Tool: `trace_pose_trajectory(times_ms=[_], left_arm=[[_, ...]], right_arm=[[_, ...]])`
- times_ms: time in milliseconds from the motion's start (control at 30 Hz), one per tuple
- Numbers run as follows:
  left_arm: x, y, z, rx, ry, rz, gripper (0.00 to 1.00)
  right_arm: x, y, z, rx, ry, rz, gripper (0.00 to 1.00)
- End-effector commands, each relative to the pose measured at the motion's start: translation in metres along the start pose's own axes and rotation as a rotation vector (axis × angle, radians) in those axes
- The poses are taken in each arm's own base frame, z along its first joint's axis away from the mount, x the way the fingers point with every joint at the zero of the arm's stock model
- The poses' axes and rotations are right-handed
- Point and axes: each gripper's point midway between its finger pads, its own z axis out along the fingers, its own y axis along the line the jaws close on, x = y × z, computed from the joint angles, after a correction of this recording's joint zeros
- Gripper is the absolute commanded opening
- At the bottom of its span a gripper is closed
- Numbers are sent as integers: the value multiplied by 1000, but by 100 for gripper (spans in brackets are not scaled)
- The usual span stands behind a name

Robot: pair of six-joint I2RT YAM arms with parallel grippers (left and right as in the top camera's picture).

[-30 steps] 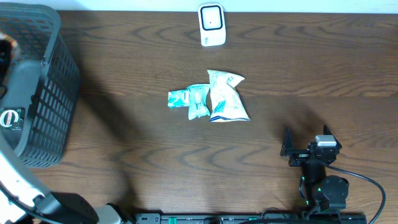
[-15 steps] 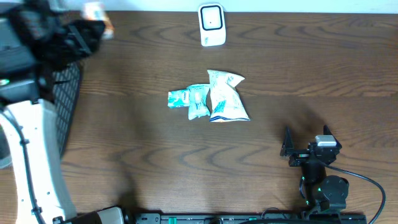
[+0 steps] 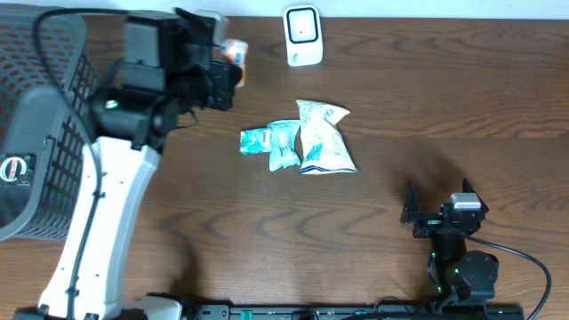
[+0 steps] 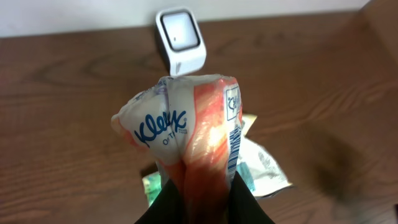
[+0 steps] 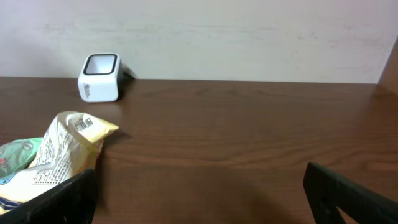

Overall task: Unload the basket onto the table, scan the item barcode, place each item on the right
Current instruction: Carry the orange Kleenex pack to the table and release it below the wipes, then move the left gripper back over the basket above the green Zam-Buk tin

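The basket (image 3: 53, 133) sits left of the left claw (image 3: 226, 69), partly hidden under that arm. The left claw is pinched almost shut on a Kleenex tissue pack (image 4: 186, 124), holding it upright above the surface (image 3: 427, 98). A second ago this arm was over the basket, and it has since swung right. The scanner (image 3: 302, 36) stands just beyond the claw, to its right. Snack bags (image 3: 316, 138) lie below it. In the wrist view the pack covers part of them, the fingertips show at the bottom edge, and the barcode (image 4: 235, 149) shows only edge-on. Far right, the right claw (image 3: 437, 200) stands wide open, empty and unmoved.
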Motion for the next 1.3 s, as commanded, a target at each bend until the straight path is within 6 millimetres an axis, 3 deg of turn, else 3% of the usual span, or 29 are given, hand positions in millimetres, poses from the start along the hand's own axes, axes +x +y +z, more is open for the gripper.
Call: trace_pose_trajectory(times_ms=[0, 300, 667, 700, 800, 867, 1100, 1267], left_arm=[[13, 10, 28, -79, 76, 37, 8], [65, 7, 89, -63, 306, 29, 8], [145, 28, 129, -94, 630, -45, 8], [149, 29, 131, -96, 643, -48, 15], [154, 31, 135, -98, 662, -52, 49], [154, 31, 135, -98, 661, -51, 61], [148, 30, 131, -97, 641, -48, 66], [120, 30, 115, -99, 554, -46, 72]], right_arm=[[1, 0, 0, 0, 0, -8, 99], [1, 0, 0, 0, 0, -8, 99], [1, 0, 0, 0, 0, -8, 99], [1, 0, 0, 0, 0, -8, 99], [1, 0, 0, 0, 0, -8, 99], [1, 0, 0, 0, 0, -8, 99], [1, 0, 0, 0, 0, -8, 99], [1, 0, 0, 0, 0, -8, 99]])
